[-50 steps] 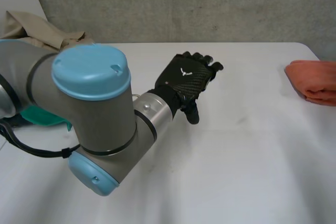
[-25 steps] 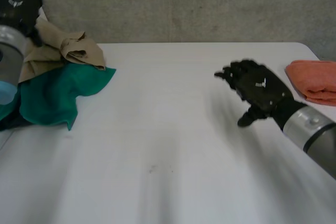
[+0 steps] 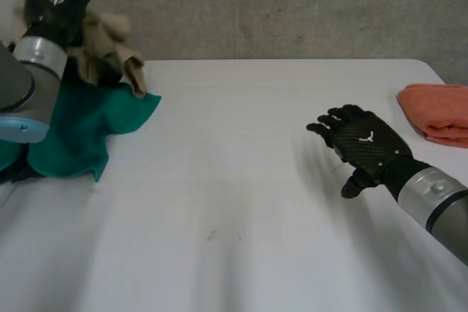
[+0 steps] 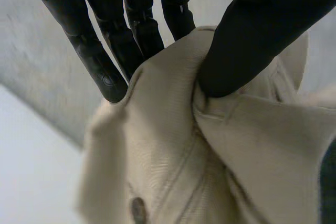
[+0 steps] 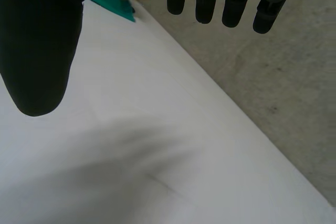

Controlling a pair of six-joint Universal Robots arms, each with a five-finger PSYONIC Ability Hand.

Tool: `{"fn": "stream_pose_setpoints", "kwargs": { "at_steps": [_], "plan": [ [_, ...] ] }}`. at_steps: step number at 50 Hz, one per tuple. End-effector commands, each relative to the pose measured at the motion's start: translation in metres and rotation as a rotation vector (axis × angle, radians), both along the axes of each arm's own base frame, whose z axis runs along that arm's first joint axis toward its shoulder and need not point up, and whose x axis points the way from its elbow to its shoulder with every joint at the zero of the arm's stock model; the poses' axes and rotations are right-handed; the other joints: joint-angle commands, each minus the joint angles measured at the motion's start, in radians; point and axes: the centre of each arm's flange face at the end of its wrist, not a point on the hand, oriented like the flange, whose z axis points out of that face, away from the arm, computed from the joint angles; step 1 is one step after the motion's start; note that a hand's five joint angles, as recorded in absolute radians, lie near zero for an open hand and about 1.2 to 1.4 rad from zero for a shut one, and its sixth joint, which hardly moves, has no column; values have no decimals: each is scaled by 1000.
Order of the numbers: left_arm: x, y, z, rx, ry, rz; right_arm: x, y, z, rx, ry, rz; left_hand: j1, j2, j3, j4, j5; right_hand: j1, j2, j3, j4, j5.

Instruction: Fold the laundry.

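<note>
At the upper left of the head view the left hand (image 3: 55,1) is raised on its grey arm (image 3: 20,82), fingers (image 4: 105,61) and thumb pinching a fold of beige cloth (image 4: 173,145). At the lower right the right hand (image 3: 363,144) reaches in back-up from its silver wrist (image 3: 423,191), fingers (image 5: 203,1) straight and spread, thumb hanging apart, holding nothing and seemingly hovering.

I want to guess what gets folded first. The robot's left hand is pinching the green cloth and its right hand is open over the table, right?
Not quite. The left hand pinches the beige garment, not the green cloth, as the left wrist view shows. The right hand is indeed open over the table.
</note>
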Motion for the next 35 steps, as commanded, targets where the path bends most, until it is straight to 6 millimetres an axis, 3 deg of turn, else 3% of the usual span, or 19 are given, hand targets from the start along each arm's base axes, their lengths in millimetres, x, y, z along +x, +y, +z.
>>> {"fn": "stream_pose_setpoints", "kwargs": {
  "at_steps": [1,5,6,9,10,13,14,17,22,26,30,31,35],
  "plan": [
    [-67,94,38,74,247,-337,-12,-9,15,-43,-14,-107,279,203,221,196,270,-55,-37,-32,-34,-43],
    [-109,133,7,205,246,-505,-16,-14,19,-40,-34,-147,279,203,221,196,270,-55,-37,-32,-34,-43],
    [-127,146,-14,269,225,-554,-17,-15,19,-35,-43,-161,279,203,221,196,270,-55,-37,-32,-34,-43],
    [-150,165,-51,380,186,-609,-21,-18,20,-29,-55,-185,279,203,221,196,270,-55,-37,-32,-34,-43],
    [-162,177,-74,454,149,-630,-24,-21,19,-24,-60,-208,44,-32,-14,-39,35,-55,-37,-32,-34,-43],
    [-173,197,-99,550,92,-662,-29,-24,20,-21,-68,-238,-357,-432,-414,-439,-365,-55,-37,-32,-34,-43],
    [-177,207,-102,575,70,-679,-30,-25,20,-23,-68,-250,-602,-678,-659,-685,-611,-55,-37,-32,-34,-43],
    [-178,214,-95,577,64,-692,-32,-27,20,-29,-68,-262,-943,-1019,-1000,-1026,-951,-55,-37,-32,-34,-43],
    [-163,219,-36,451,121,-686,-32,-28,22,-42,-72,-271,-934,-1009,-991,-1016,-942,-55,-37,-32,-34,-43],
    [-142,212,-23,428,139,-611,-32,-29,24,-40,-72,-273,-913,-988,-970,-995,-921,-55,-37,-32,-34,-43],
    [-121,211,-23,439,153,-515,-28,-24,23,-15,-64,-258,-887,-962,-944,-969,-895,-55,-37,-32,-34,-43],
    [-108,214,-34,478,155,-436,-23,-17,24,15,-57,-231,-872,-947,-929,-954,-880,-55,-37,-32,-34,-43],
    [-92,225,-59,550,138,-330,-7,-1,31,56,-42,-164,-804,-880,-862,-887,-813,-55,-37,-32,-34,-43]
  ]
}}
